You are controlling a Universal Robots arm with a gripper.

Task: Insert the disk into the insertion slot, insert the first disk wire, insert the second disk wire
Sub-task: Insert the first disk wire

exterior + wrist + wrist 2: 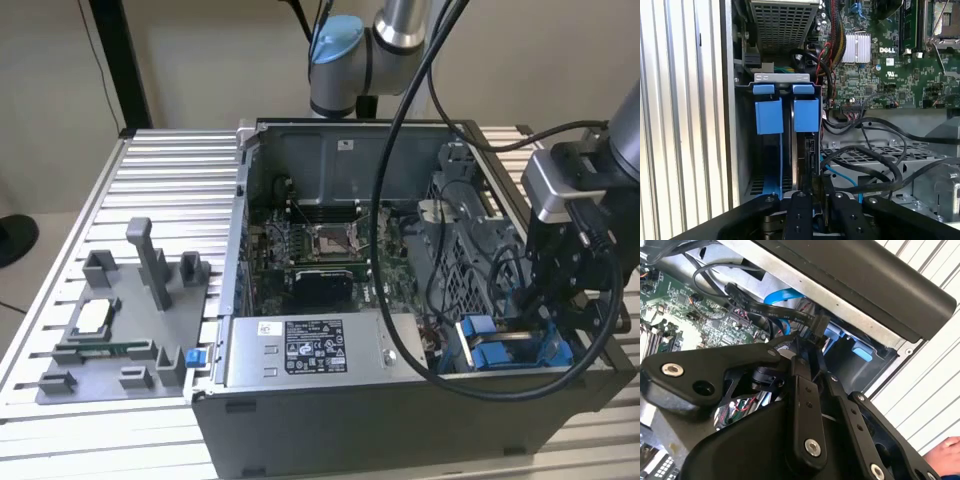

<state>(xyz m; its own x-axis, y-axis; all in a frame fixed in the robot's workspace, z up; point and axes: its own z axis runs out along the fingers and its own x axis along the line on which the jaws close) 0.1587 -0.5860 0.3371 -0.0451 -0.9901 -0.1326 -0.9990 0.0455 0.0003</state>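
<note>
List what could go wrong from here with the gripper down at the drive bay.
1. The gripper appears to pinch the black connector only at its tip, so the stiff flat cable could twist it off line.
2. Right beside the gripper, loose black cables loop over the cage and might snag.
3. A person's hand sits near the arm, so contact is possible.

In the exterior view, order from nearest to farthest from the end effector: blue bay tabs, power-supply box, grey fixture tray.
1. The blue bay tabs, beside the end effector.
2. The power-supply box, front middle of the case.
3. The grey fixture tray, outside the case, exterior view's left.
</note>
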